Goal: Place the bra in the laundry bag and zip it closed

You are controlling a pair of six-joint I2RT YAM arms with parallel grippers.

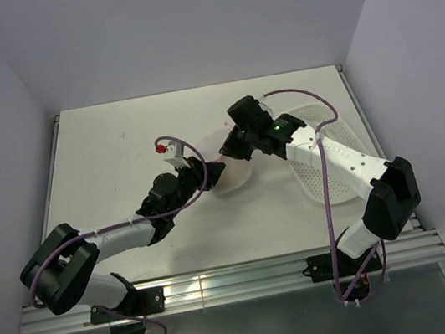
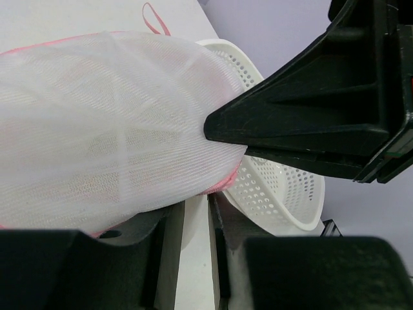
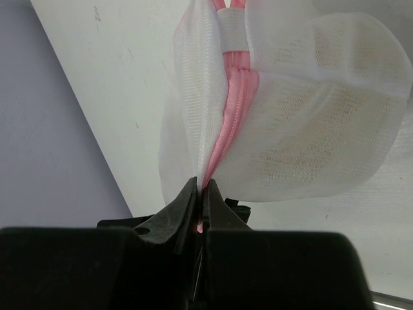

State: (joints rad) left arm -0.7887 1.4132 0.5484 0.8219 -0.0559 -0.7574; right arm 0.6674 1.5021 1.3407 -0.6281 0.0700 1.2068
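The laundry bag (image 1: 237, 177), a white mesh pouch with a pink zipper rim, is held up between both arms near the table's middle. Its mesh (image 2: 110, 129) fills much of the left wrist view. A dull yellow shape, the bra (image 3: 316, 123), shows faintly through the mesh. My right gripper (image 3: 203, 184) is shut on the pink zipper edge (image 3: 235, 110) and comes in from the right (image 2: 303, 110). My left gripper (image 2: 197, 210) sits under the bag's left side (image 1: 198, 171). Its jaws stand a narrow gap apart with bare table showing between them, and the bag hangs over their tips.
A white perforated plastic basket (image 1: 334, 175) lies on the table's right side, to the right of the bag (image 2: 277, 194). A pink loop (image 2: 155, 19) sticks out from the bag's far edge. Purple walls close in the table on the left, back and right.
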